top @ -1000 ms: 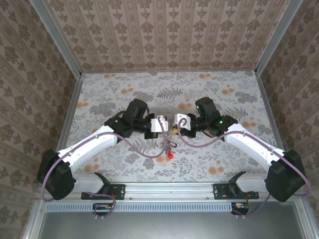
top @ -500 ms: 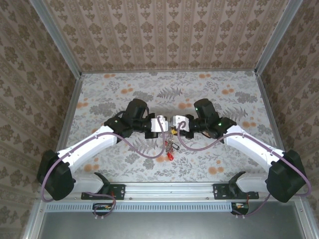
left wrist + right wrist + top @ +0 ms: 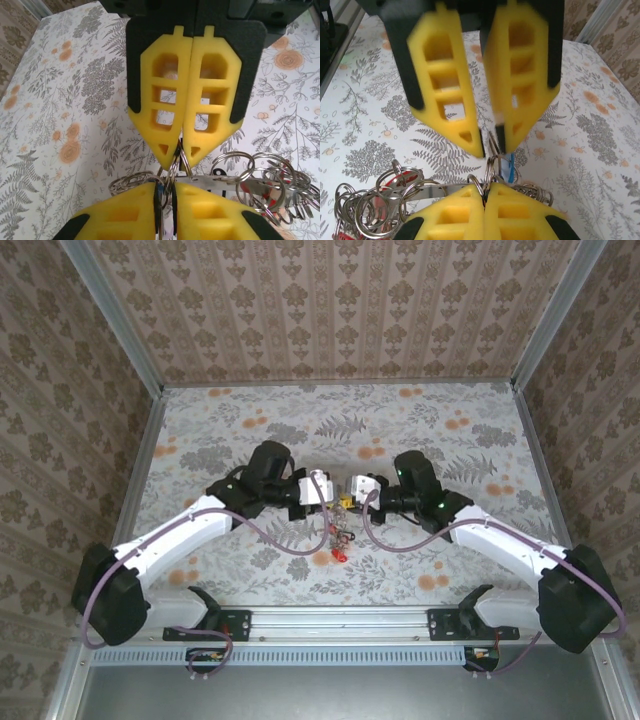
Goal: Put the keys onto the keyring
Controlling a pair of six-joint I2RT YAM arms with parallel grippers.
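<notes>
Both arms reach in low over the flowered worktop (image 3: 250, 430), and the left end effector (image 3: 336, 500) and right end effector (image 3: 351, 500) meet tip to tip at centre, the keys (image 3: 340, 543) bunched just nearside with a red tag lowest. The right wrist view catches the left's yellow fingers (image 3: 450, 90) blurred and slightly parted around a wire ring (image 3: 491, 150). The left wrist view shows the right's clamped tight on that ring, with steel rings (image 3: 235, 162) strung along a flat metal strip (image 3: 220, 180).

Grip swaps at the ring!
The right gripper (image 3: 485, 189) had its jaws parted a second ago and has now snapped shut on the ring (image 3: 182, 159). The left gripper (image 3: 490, 143), clamped until now, has just cracked open, with a gap between its fingers. The right gripper (image 3: 500, 535) has barely shifted.
</notes>
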